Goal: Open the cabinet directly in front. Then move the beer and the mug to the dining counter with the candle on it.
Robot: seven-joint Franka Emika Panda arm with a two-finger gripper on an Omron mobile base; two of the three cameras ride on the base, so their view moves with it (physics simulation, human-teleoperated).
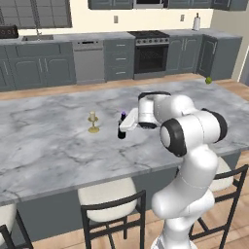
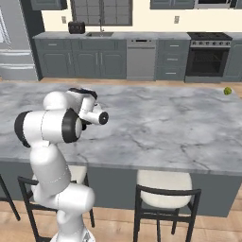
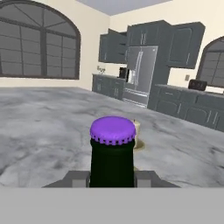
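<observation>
Marble is covering the whole top of the dining counter (image 1: pixel 53 146), and the stools (image 1: pixel 109 199) with cream seats are standing along its near edge. In the left base view, going from the left, the candle (image 1: pixel 93 122) is standing upright on the marble in its small golden holder. Just to the right of it, with a small gap between them, the beer (image 1: pixel 122 125) is standing upright too, with its purple cap on top. The gripper (image 1: pixel 125 123) is reaching to the bottle from the right, and the white arm (image 1: pixel 189 146) is rising behind it from the lower right. Far to the right, near the back edge of the counter, a small green fruit (image 1: pixel 208 80) is lying well apart from everything else.

In the hand view the bottle is sitting right between the two dark fingers (image 3: pixel 75 178), low in the middle, and the fingers are pressing close on both sides of its neck, so they are gripping the beer. I cannot tell if the bottom of the bottle is touching the marble or is a little above it. The candle is partly showing behind the cap. Further back, to the right, a silver fridge (image 3: pixel 140 74) is standing among dark grey cabinets, and one wall cabinet (image 3: pixel 114 46) beside it is hanging with its door open.
</observation>
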